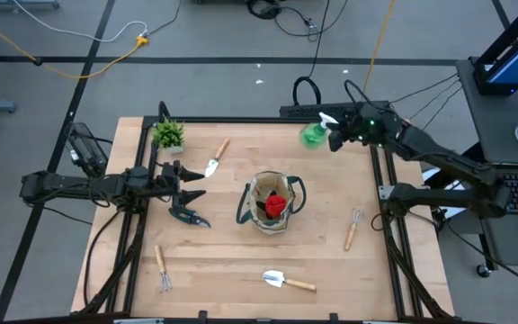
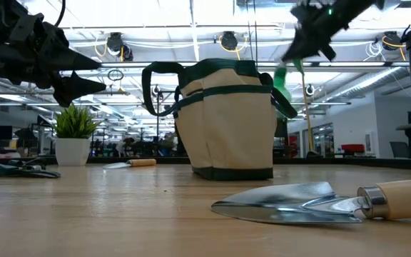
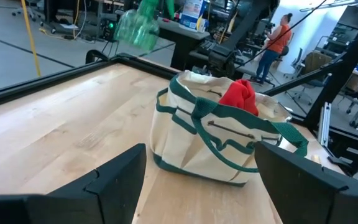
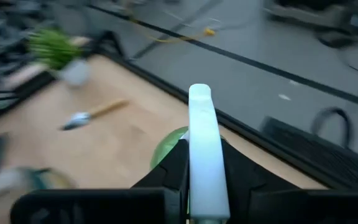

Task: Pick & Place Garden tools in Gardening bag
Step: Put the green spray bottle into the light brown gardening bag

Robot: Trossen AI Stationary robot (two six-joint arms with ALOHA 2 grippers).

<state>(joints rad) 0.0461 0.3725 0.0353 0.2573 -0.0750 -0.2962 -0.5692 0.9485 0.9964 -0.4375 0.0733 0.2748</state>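
So the canvas bag [image 1: 273, 202] sits mid-table with the red glove [image 1: 277, 204] poking out the top; can't really see what else is inside. The right gripper [image 1: 335, 135] is pinched onto the white nozzle of the green spray bottle [image 1: 314, 135], up off the table past the bag's far right side. The left gripper [image 1: 190, 184] hangs wide open left of the bag, above the dark shears [image 1: 188, 216].

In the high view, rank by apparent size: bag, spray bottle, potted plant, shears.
1. Bag, clearly largest.
2. Shears.
3. Potted plant and spray bottle look about alike; the bottle is lifted nearer the camera, so I won't rank them.
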